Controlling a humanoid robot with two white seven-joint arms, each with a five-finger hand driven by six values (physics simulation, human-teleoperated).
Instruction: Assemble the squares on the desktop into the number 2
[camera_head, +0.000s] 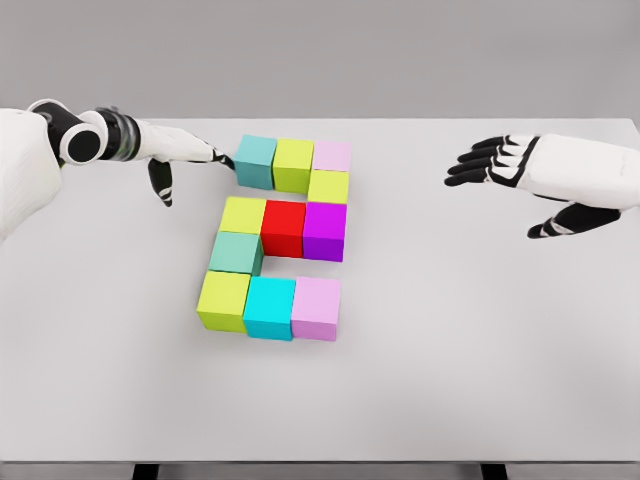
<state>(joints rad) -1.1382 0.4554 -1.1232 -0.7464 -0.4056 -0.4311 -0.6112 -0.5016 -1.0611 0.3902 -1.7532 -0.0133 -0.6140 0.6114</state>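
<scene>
Eleven blocks (283, 228) at table (480, 380) centre, touching: three across back, one below right end, three across middle, one below left end, three across front. Left hand (190, 155) beside back-left block; right hand (520, 180) well apart, right.

The left arm (30, 160) runs off the picture's left edge, so its upper part cannot be seen. The right arm (600, 175) is cut off by the right edge. The table (480, 350) has its legs cut off at the bottom. The green block (236, 253) has one side hidden behind the front-left yellow block.
</scene>
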